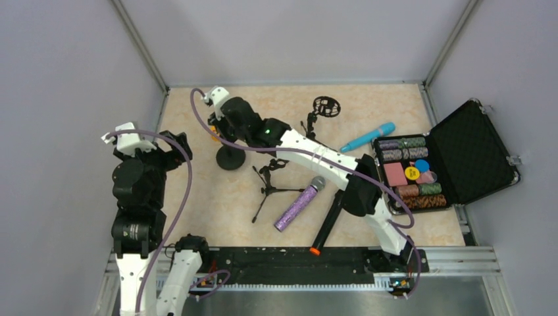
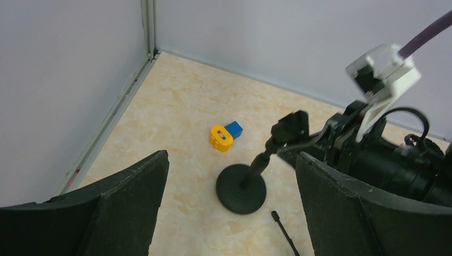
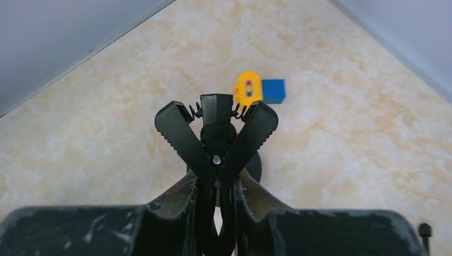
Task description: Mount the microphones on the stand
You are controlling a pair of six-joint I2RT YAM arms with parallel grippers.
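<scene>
The stand [image 1: 230,158] has a round black base, and its post tilts toward the right arm. My right gripper [image 3: 216,198] is shut on the handles of the stand's spring clip [image 3: 216,122], whose toothed arms are spread wide. My left gripper [image 2: 232,213] hangs open at the left, apart from the stand's base [image 2: 241,189]. Three microphones lie on the table: the glittery purple one [image 1: 297,205], the black one with an orange end [image 1: 327,224] and the light blue one [image 1: 367,137]. None of them is held.
A small black tripod stand [image 1: 270,184] lies beside the purple microphone. A ring-topped mount [image 1: 326,105] stands at the back. An open black case [image 1: 470,155] of poker chips sits at the right. A yellow and blue toy brick [image 2: 224,136] lies behind the stand.
</scene>
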